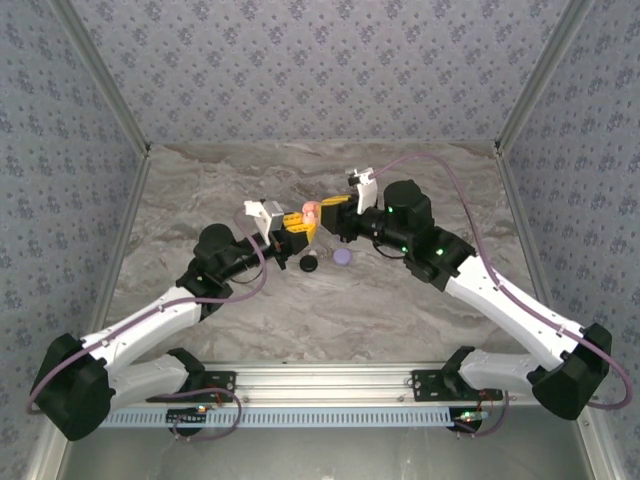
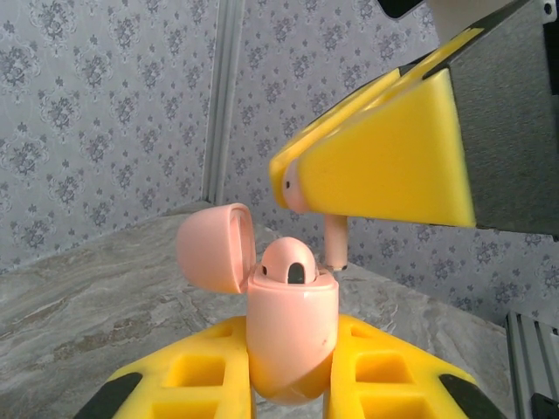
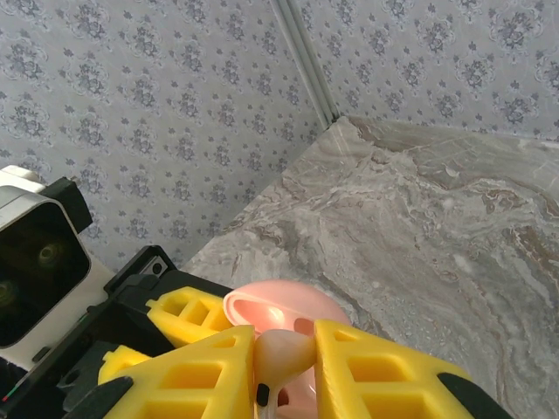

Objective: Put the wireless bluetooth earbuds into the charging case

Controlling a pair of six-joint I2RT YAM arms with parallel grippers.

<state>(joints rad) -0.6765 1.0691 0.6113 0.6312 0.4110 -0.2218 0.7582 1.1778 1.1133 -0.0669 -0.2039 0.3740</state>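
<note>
Plainly, left pincer (image 2: 293, 388) grips pink charging case (image 2: 293, 319); right pincer (image 3: 281, 380) pinches earbud (image 3: 281, 352).

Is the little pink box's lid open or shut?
Open. The lid of the pink case is swung back to one side, and one earbud sits in the uncovered top.

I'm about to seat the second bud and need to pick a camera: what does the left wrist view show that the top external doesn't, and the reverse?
Left wrist, not top external: the charging case has its lid open, a seated earbud inside, and the held earbud points its stem down just above the rim. Top external, not left wrist: a black disc and a purple disc on the table. Both: left gripper shut on the charging case, right gripper shut on the held earbud.
</note>
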